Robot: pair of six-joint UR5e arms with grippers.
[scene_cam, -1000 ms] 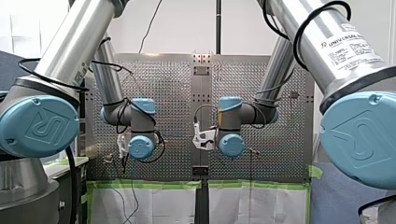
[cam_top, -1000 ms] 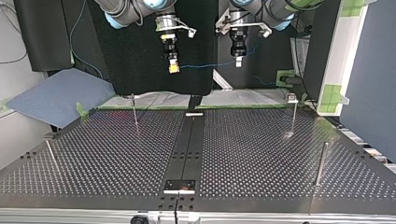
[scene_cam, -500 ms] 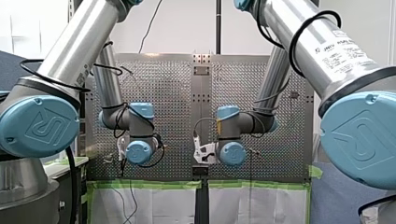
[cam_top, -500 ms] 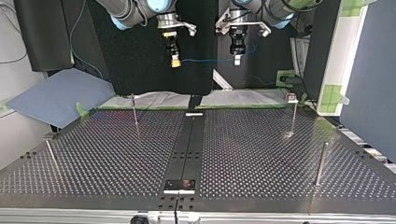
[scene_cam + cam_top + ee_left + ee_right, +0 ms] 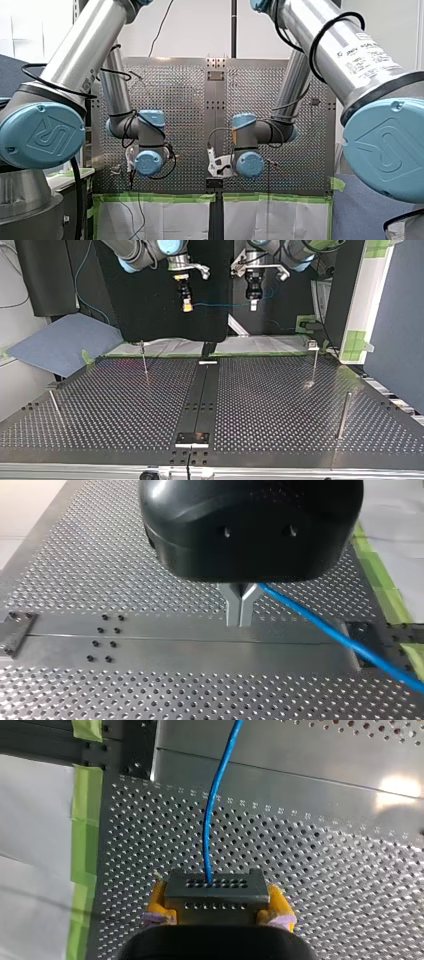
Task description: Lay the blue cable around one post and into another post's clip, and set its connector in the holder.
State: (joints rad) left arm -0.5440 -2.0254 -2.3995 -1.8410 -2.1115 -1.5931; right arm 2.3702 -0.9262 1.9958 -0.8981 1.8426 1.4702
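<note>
In the top view my right gripper point(image 5: 187, 304) hangs high above the table's far edge, its yellow pads shut on a small grey connector point(image 5: 215, 889). The blue cable point(image 5: 220, 304) runs level from it to my left gripper point(image 5: 253, 303), close beside it. In the left wrist view the metal fingers point(image 5: 241, 611) are shut on the blue cable point(image 5: 345, 642), which trails off to one side. In the right wrist view the blue cable point(image 5: 216, 805) leaves the connector, straight ahead of my right gripper point(image 5: 216, 904). Below stands a thin post point(image 5: 144, 359) and a clip-topped post point(image 5: 314, 360).
Two more posts stand nearer the camera in the top view, one post point(image 5: 343, 415) at the right and one post point(image 5: 54, 406) at the left. A dark centre strip point(image 5: 200, 400) carries a small plate point(image 5: 192, 439). Green tape point(image 5: 82, 835) edges the perforated table.
Both grippers rose a little in the top view, carrying the cable with them, and in the front view both wrists shifted toward the table's near edge. They have hardly moved in the last half second.
</note>
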